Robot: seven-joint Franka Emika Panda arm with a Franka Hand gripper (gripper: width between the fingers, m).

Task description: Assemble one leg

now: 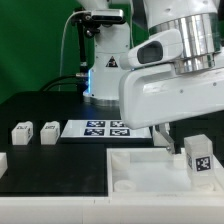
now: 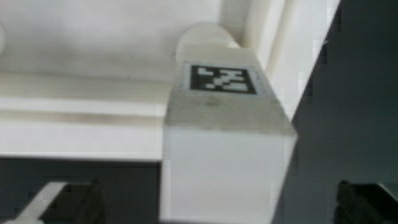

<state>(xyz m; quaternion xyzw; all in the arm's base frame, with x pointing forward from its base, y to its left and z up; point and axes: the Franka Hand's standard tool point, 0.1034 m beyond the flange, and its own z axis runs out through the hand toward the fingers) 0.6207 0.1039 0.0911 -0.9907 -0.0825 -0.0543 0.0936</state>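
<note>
A leg (image 2: pixel 222 120), a white block with a black-and-white tag on its face, stands upright at the right corner of the large white tray-like piece (image 1: pixel 140 172); it also shows in the exterior view (image 1: pixel 197 156). My gripper (image 2: pixel 210 205) is open. Its two dark fingers (image 2: pixel 50 200) stand wide apart on either side of the leg, with a gap on each side. In the exterior view one dark finger (image 1: pixel 163 135) shows beside the leg, and the arm hides the rest of the hand. Two more legs (image 1: pixel 22 131) (image 1: pixel 48 131) lie at the exterior view's left.
The marker board (image 1: pixel 105 128) lies behind the tray-like piece. Another white part (image 1: pixel 2 161) shows at the exterior view's left edge. The robot base (image 1: pixel 105 60) stands at the back against a green backdrop. The table top is black.
</note>
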